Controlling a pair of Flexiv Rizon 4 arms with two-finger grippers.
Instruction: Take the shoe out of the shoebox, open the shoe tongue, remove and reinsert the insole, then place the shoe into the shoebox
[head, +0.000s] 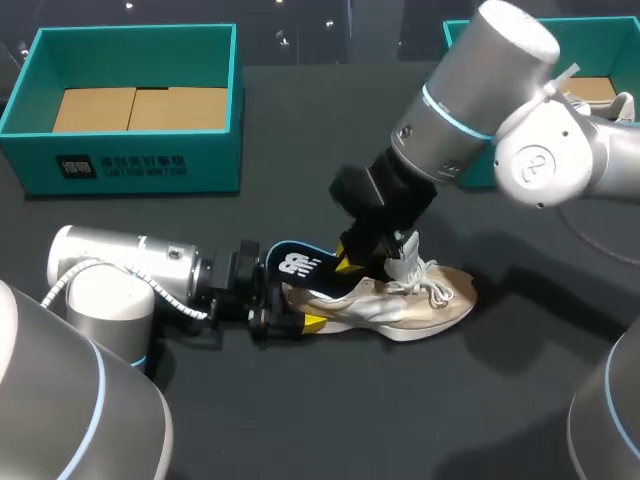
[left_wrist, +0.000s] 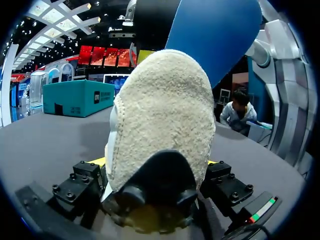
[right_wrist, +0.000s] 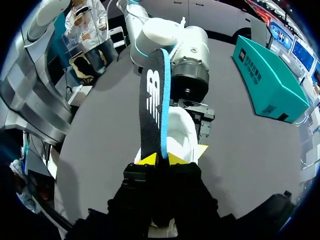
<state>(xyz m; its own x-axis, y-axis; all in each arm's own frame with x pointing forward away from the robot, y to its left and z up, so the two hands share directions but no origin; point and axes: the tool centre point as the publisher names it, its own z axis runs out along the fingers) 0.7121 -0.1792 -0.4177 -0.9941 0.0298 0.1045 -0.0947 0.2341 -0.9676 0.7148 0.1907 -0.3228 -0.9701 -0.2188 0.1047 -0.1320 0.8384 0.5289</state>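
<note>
While the left pincer (head: 288, 312) clamps the shoe (head: 405, 305) by its heel and the right pincer (right_wrist: 162, 159) clamps the insole (right_wrist: 154, 100), guiding the insole along the shoe seems wisest.

Beige shoe (head: 405, 303) upright, dark insole (head: 298, 266) half out.

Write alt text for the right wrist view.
The right gripper pinches a black-and-blue insole, standing on edge over a pale shoe on the dark table. The left arm is at the shoe's far end; a teal shoebox sits off to one side.
</note>
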